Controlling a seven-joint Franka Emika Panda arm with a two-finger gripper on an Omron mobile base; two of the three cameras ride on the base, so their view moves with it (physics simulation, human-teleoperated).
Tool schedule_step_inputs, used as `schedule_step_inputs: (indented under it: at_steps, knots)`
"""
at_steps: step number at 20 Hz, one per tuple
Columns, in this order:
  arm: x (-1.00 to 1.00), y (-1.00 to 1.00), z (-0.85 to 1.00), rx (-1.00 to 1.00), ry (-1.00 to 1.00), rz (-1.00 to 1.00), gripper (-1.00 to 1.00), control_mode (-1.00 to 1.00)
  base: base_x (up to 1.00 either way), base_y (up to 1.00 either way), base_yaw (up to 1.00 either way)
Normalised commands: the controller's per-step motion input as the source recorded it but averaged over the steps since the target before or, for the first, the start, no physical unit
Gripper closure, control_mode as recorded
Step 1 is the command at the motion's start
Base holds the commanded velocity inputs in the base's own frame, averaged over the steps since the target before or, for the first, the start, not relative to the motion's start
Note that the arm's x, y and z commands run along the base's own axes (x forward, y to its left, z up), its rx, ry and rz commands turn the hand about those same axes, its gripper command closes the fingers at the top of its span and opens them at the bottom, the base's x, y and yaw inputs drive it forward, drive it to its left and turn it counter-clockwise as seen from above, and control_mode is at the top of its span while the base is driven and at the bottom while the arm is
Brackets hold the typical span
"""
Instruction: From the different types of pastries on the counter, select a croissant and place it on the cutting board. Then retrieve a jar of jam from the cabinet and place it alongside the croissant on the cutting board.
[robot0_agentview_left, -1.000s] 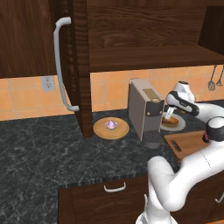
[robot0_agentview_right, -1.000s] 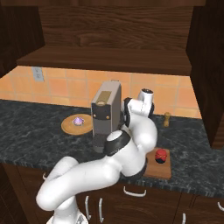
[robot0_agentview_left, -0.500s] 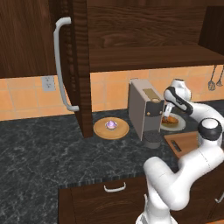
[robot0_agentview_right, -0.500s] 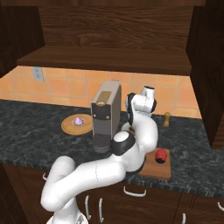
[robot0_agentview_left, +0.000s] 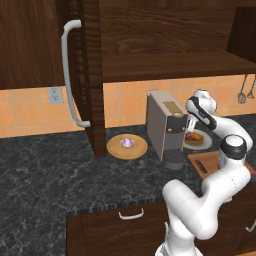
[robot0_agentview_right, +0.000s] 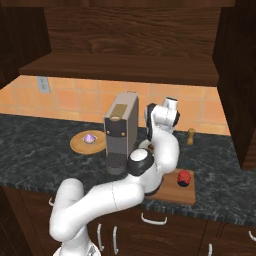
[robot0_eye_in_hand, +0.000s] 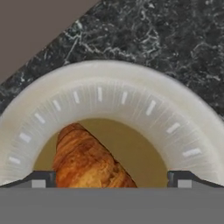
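Note:
The croissant (robot0_eye_in_hand: 87, 162) lies golden-brown on a white ribbed plate (robot0_eye_in_hand: 109, 83) behind the cutting board (robot0_agentview_left: 212, 161), on the dark counter (robot0_agentview_left: 60, 175). My gripper (robot0_eye_in_hand: 111, 180) is open just above it, one fingertip (robot0_eye_in_hand: 40, 179) on each side of the pastry. From the left base, the gripper (robot0_agentview_left: 191, 131) hangs over the croissant (robot0_agentview_left: 196, 136) beside the coffee machine. The jar of jam (robot0_agentview_right: 184, 177) stands on the cutting board (robot0_agentview_right: 172, 192). The purple-topped cupcake (robot0_agentview_left: 128, 143) sits on a round wooden plate. The cabinet door (robot0_agentview_left: 85, 75) stands open.
A grey coffee machine (robot0_agentview_left: 165, 127) stands close to the left of the hand. The round wooden plate (robot0_agentview_left: 116, 150) is further left. A tan pepper shaker (robot0_agentview_right: 190, 136) stands by the back wall. Utensils (robot0_agentview_left: 242, 95) hang on the tiled wall at right.
The hand has risen a little away from the white plate, and the arm's upper links have shifted slightly left. The croissant and jar have not moved.

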Motion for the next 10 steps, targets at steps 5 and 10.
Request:
schedule_step_inputs:
  at_steps: [5, 10]
  knots:
    - [-0.75, 0.00, -0.52, -0.02, 0.00, 0.00, -1.00, -1.00, 0.00, 0.00, 0.00]
    - [-0.58, 0.00, -0.55, -0.04, 0.00, 0.00, 1.00, -1.00, 0.00, 0.00, 0.00]
